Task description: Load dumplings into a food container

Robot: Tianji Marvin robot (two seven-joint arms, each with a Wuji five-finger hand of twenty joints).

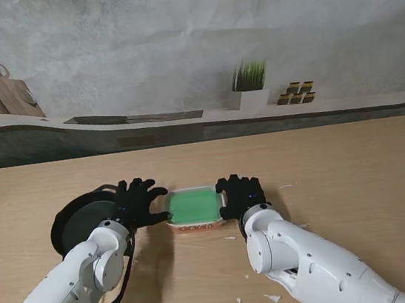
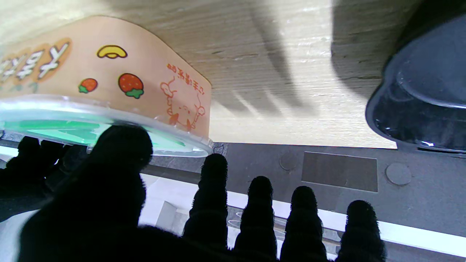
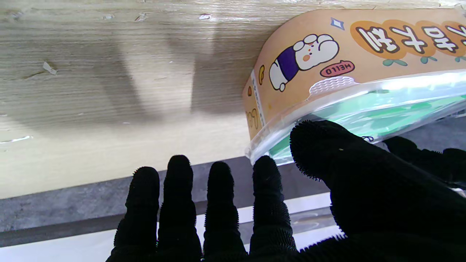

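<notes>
A rectangular food container (image 1: 193, 206) with orange printed sides and a clear lid over green stands on the wooden table between my hands. My left hand (image 1: 140, 202) lies at its left end, fingers spread, with the thumb (image 2: 123, 145) at the lid's rim. My right hand (image 1: 241, 193) lies at its right end, also spread, and its thumb (image 3: 320, 145) is against the rim of the container (image 3: 364, 47). Neither hand is closed around the container (image 2: 109, 72). A black round bowl (image 1: 77, 220) sits to the left of my left hand. No dumplings are visible.
The black bowl (image 2: 426, 87) is close beside my left fingers, and what it holds is hidden. Small white scraps (image 1: 273, 298) lie on the table near my right forearm. A potted plant (image 1: 249, 82) stands on the ledge beyond the table's far edge.
</notes>
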